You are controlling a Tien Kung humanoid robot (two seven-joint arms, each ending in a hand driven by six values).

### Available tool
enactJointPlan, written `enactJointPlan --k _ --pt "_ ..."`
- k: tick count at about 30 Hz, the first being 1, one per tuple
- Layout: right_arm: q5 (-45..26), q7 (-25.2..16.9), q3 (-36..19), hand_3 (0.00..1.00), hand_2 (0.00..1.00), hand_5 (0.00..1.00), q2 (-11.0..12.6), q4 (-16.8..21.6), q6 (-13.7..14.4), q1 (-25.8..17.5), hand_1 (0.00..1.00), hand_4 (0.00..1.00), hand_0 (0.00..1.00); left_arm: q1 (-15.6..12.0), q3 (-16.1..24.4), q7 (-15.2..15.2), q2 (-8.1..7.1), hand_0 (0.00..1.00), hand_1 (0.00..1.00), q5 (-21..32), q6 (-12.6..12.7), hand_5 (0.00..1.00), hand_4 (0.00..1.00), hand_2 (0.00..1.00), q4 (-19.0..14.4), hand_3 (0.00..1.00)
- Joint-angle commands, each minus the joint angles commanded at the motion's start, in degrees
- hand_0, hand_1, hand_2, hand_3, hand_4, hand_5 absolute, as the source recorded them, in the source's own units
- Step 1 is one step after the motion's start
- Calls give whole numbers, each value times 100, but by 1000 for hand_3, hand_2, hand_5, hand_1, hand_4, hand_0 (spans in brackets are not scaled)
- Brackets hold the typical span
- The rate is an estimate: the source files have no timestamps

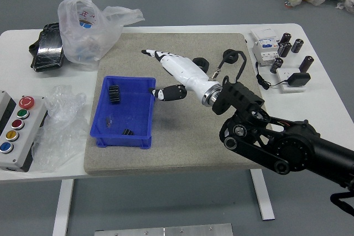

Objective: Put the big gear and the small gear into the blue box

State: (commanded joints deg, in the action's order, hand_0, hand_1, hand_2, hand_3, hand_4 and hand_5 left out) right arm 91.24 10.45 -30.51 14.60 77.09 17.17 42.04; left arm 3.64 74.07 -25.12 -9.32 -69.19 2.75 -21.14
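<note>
The right hand [187, 73] is hovering; it is gaping empty. Moving level, its thumb [171, 93] appears near the blue box [134, 109].

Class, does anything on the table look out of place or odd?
In the blue box, the big gear and small gear seem tipped on edge, showing toothed sides rather than round faces. Crumpled plastic lies beside the button panel.

Soft, fairly even brightness leaves faint shadowing on the flat grey-beige mat [182, 147] below the robot's white-and-black fingers [176, 64]. Beyond them, to their left, a crumpled translucent plastic bag [83, 34] catches pale glints. Focus looks mostly crisp around them.
</note>
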Motion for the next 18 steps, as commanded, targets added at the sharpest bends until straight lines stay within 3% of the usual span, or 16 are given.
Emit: enactJointPlan --k 5,8,10,14,15,18 --pt "-573 -436 -849 916 893 168 362 -40 237 -607 895 708 812 -14 -27 18 14 688 611 56 14 465 642 592 11 671" --pt "-1003 -802 -1385 916 893 168 475 -65 262 -1022 895 708 812 -15 -57 42 23 688 611 99 22 465 642 592 24 671" --pt "-1310 -1051 -1710 857 851 199 499 -41 235 -1284 847 705 774 -13 -67 53 32 688 612 108 20 464 645 591 31 670" --pt "-1991 -1598 -2369 857 851 199 563 121 17 -1848 847 705 774 -27 -125 90 59 688 612 186 28 464 645 591 49 670" --pt "-2149 -1721 -2506 739 788 404 584 164 -56 -1976 769 729 719 -31 -132 93 64 688 612 199 30 463 645 590 53 670" --pt "-2830 -2177 -3015 739 788 404 667 247 -420 -2456 769 729 719 -36 -164 120 72 688 612 246 33 463 645 590 73 670"
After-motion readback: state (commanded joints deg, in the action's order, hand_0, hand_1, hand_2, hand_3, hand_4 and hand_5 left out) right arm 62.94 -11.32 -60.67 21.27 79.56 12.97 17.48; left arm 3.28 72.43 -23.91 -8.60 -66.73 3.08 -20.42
